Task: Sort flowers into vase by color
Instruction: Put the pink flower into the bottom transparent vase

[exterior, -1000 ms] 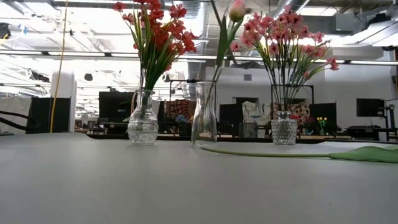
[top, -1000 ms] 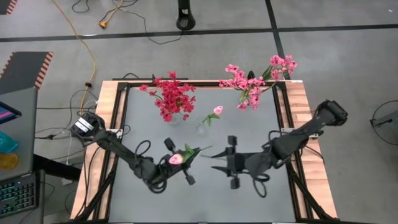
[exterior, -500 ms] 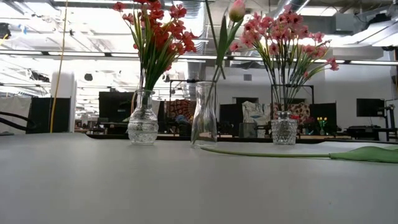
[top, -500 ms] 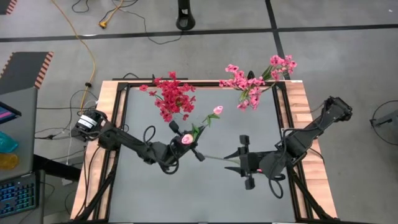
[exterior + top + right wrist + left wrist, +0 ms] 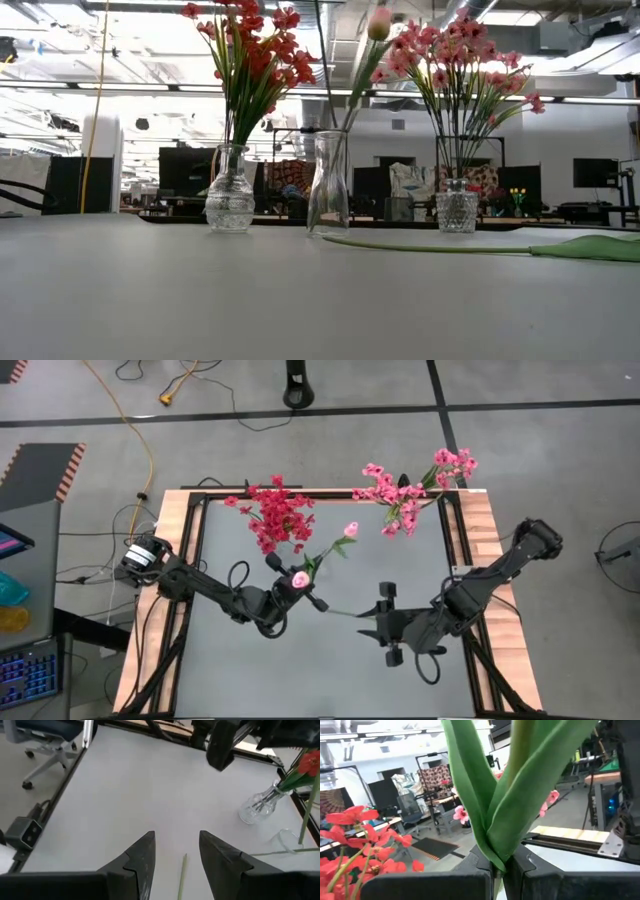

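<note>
While the left gripper [image 5: 293,588] carries a pale pink tulip bud [image 5: 298,579], jaws clamped on its green stem, toward the clear middle vase [image 5: 328,183], the right gripper [image 5: 385,622] waits with jaws apart over another stem lying on the tabletop [image 5: 260,660]. Next, apparently, the stem's foot must find the narrow neck. That foot shows in the right wrist view.

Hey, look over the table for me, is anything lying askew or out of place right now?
One thing: a loose green stem lies flat on the table, not in a vase, in front of the open right gripper. The left gripper holds a pale pink tulip bud near the middle vase.
</note>
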Controlling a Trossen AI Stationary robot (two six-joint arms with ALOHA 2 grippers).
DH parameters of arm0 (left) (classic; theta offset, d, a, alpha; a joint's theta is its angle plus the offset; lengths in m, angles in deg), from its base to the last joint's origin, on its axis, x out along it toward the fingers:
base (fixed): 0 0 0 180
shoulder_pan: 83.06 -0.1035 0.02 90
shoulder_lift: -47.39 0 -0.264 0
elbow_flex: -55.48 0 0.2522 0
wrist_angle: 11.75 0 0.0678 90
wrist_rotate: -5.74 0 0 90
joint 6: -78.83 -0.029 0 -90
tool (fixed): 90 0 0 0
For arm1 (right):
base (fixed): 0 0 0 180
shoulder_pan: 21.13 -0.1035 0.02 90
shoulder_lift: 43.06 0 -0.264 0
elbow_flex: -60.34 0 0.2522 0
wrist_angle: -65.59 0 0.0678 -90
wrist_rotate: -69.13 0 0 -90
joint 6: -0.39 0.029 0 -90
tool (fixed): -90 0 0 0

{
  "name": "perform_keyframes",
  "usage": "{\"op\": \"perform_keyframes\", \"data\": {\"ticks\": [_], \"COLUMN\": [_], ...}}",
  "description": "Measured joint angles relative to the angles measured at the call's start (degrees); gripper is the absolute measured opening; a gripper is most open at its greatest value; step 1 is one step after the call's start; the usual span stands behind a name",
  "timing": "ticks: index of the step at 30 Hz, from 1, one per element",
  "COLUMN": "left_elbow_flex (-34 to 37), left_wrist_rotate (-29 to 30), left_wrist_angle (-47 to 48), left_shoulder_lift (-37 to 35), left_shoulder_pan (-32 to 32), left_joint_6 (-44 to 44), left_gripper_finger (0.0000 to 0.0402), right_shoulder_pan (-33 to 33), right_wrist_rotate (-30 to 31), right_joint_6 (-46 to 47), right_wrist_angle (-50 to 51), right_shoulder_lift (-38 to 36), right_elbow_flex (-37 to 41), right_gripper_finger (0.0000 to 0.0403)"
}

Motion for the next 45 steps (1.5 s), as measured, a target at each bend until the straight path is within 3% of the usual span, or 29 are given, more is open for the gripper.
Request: {"op": "perform_keyframes", "data": {"ticks": [9,21,33,37,45], "left_elbow_flex": [0.0,0.0,0.0,0.0,0.0], "left_wrist_rotate": [2.4,1.0,-5.0,-5.0,-3.9], "left_wrist_angle": [0.3,15.4,20.8,21.8,23.2], "left_shoulder_lift": [0.0,0.0,0.0,0.0,0.0], "left_shoulder_pan": [-1.1,-7.2,-10.3,-10.4,-8.9], "left_joint_6": [1.1,25.4,33.2,33.1,27.7], "left_gripper_finger": [0.0002,0.0002,0.0004,0.0028,0.0118], "right_shoulder_pan": [0.5,1.5,2.0,2.0,2.0], "right_wrist_rotate": [0.0,-0.2,-0.2,-0.2,-0.1], "right_joint_6": [-0.3,-0.4,-0.4,-0.4,-0.4], "right_wrist_angle": [0.2,0.0,0.0,0.0,0.0], "right_shoulder_lift": [3.6,5.1,5.0,5.1,5.0], "right_elbow_flex": [0.0,0.0,0.0,0.0,0.0], "right_gripper_finger": [0.0177,0.0177,0.0177,0.0177,0.0177]}}
